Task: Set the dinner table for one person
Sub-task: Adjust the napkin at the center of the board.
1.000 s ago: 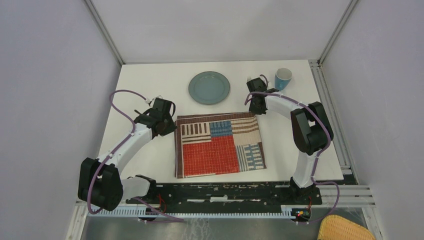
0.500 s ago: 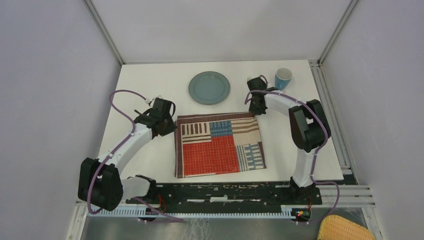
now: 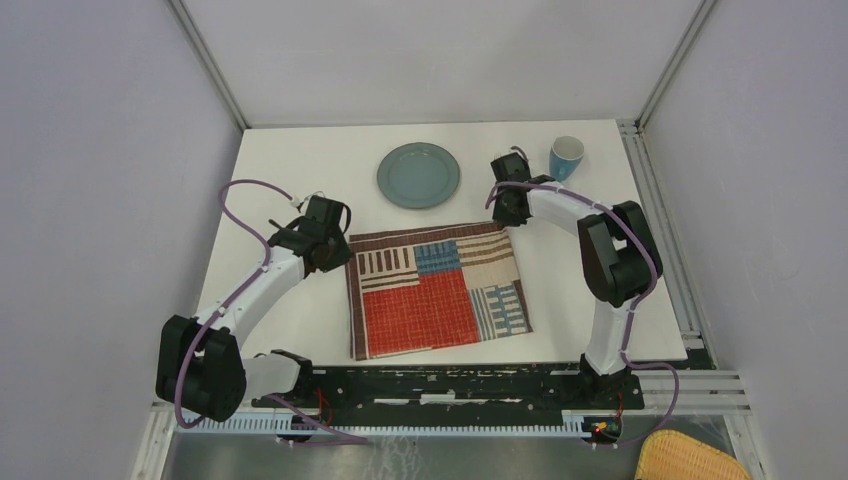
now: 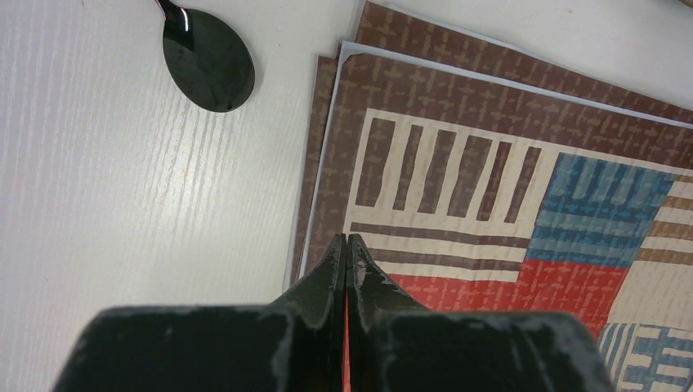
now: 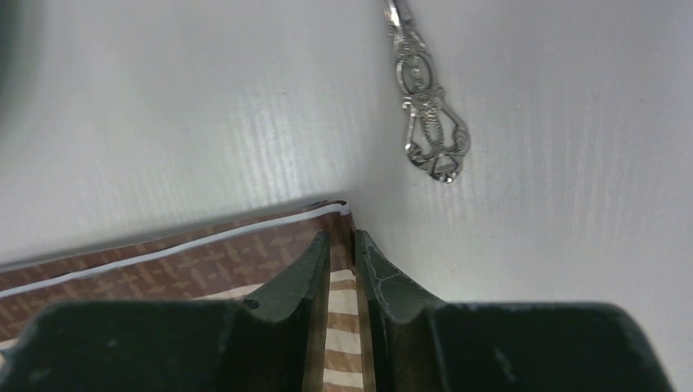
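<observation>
Squaring the placemat (image 3: 438,290) on the dinner table (image 3: 290,160): the base layer of the setting, with nothing yet laid on it.

Left gripper (image 4: 347,245): fingers pressed tight together, tips over the mat just inside its left edge; whether cloth is nipped cannot be told. Right gripper (image 5: 342,241): fingers parted a little over the mat's far right corner, nothing seen pinched between them. Just beyond the left tips lies a black spoon (image 4: 208,59); just beyond the right tips, an ornate silver cutlery handle (image 5: 429,122). Farther out stand the plate (image 3: 418,175) and the blue cup (image 3: 566,157), both on bare tabletop at the far side. The table itself spans the whole work area ahead of the arm bases. The mat sits slightly askew. Judgement: the next move calls for the right gripper to open, then close again.
</observation>
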You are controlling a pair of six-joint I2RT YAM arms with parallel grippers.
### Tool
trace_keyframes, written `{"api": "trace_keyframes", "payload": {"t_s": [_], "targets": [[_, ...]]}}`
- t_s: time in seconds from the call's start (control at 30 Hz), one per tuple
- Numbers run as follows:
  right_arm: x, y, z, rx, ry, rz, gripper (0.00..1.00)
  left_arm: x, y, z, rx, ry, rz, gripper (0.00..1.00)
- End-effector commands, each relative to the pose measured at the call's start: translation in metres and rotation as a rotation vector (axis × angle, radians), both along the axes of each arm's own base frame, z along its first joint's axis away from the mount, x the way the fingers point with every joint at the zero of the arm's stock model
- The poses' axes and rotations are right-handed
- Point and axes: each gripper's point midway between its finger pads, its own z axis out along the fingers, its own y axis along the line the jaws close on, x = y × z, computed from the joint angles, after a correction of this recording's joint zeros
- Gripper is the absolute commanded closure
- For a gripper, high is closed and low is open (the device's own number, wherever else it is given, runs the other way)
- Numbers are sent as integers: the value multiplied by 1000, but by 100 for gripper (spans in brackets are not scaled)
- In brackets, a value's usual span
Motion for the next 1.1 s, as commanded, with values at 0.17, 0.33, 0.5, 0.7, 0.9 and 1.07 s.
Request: {"api": "trace_keyframes", "payload": {"t_s": [0.17,0.33,0.5,0.7,0.9,1.07], "targets": [[15,77,85,99,-214,178,75,15,-1,-5,9,-30,36,98],[16,81,86,47,-198,142,75,18,0,-4,16,-42,40,98],[12,76,81,37,-201,117,76,23,7,-3,54,-53,49,98],[4,101,67,104,-163,194,85,44,-2,-12,40,-92,30,98],[-10,110,63,118,-142,248,100,75,-8,-26,72,-77,20,98],[-30,126,59,162,-122,310,100,105,-13,-27,82,-91,26,98]]}}
